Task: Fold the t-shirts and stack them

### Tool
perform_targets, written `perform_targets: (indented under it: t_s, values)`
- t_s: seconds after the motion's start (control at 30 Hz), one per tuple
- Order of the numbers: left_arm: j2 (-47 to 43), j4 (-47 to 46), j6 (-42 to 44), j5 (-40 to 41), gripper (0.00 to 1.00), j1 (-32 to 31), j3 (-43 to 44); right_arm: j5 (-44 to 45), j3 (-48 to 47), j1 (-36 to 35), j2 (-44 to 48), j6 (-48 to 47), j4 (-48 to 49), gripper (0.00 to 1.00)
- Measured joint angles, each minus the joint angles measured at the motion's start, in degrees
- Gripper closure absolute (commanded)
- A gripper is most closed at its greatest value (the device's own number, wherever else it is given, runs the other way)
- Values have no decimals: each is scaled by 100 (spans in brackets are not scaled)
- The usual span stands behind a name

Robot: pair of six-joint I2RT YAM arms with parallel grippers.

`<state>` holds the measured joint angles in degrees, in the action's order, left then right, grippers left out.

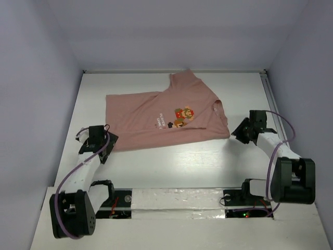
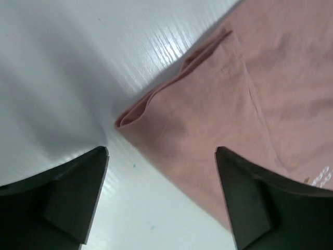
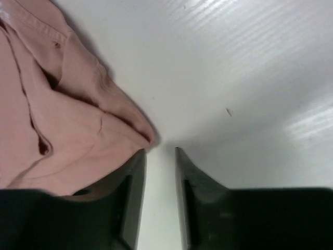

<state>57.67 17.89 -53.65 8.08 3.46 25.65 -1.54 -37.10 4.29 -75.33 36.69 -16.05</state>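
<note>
A dusty-pink t-shirt [image 1: 166,117] lies partly folded on the white table [image 1: 171,166], its pixel chest graphic [image 1: 183,115] facing up. My left gripper [image 1: 109,141] sits at the shirt's near-left corner. In the left wrist view this left gripper [image 2: 161,151] stands wide open over the shirt's layered corner [image 2: 208,114], holding nothing. My right gripper [image 1: 238,133] is just off the shirt's near-right corner. In the right wrist view the right gripper [image 3: 160,151] has a narrow gap showing bare table, and the bunched cloth [image 3: 78,120] lies just left of its left finger [image 3: 132,177].
White walls close in the table on the left, back and right. A rail [image 1: 268,99] runs along the right edge. Both arm bases and their cables [image 1: 171,200] sit at the near edge.
</note>
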Motion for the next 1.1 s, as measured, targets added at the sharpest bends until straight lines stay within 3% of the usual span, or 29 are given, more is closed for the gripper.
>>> perform_targets:
  t_s: [0.03, 0.1, 0.2, 0.23, 0.27, 0.37, 0.4, 0.47, 0.57, 0.67, 0.8, 1.1]
  values:
    - [-181, 125, -44, 11, 1, 0, 13, 24, 37, 13, 199, -13, -127, 41]
    - [-422, 409, -70, 52, 1, -2, 129, 66, 37, 17, 520, -57, -341, 38]
    - [-603, 815, -20, 212, 5, -116, 529, -37, -133, 17, 682, -199, -588, 69]
    - [-695, 870, 28, 284, 18, -225, 680, -129, -203, -7, 704, -210, -605, 92]
    - [-813, 866, 81, 334, 29, -337, 791, -188, -267, -74, 713, -219, -601, 100]
    - [-1191, 605, 240, 398, 91, -614, 922, -299, -699, -761, 479, -195, -597, 100]
    - [-1209, 531, 282, 367, 97, -667, 920, -337, -981, -994, 330, -190, -509, 84]
    - [-1128, 328, 415, 278, 100, -719, 905, -426, -1287, -1453, -173, -155, -302, 70]
    - [-649, -4, 494, 107, 100, -728, 835, -509, -1633, -1714, -929, -33, 79, 60]
    - [-81, -247, 564, -37, 100, -728, 656, -538, -1681, -1707, -1456, 44, 188, 61]
    - [11, -323, 654, -131, 100, -752, 420, -616, -1681, -1714, -1912, 114, 177, 64]
    - [-22, -686, 780, -330, 100, -752, 284, -776, -1672, -1912, -2022, 260, 350, 66]
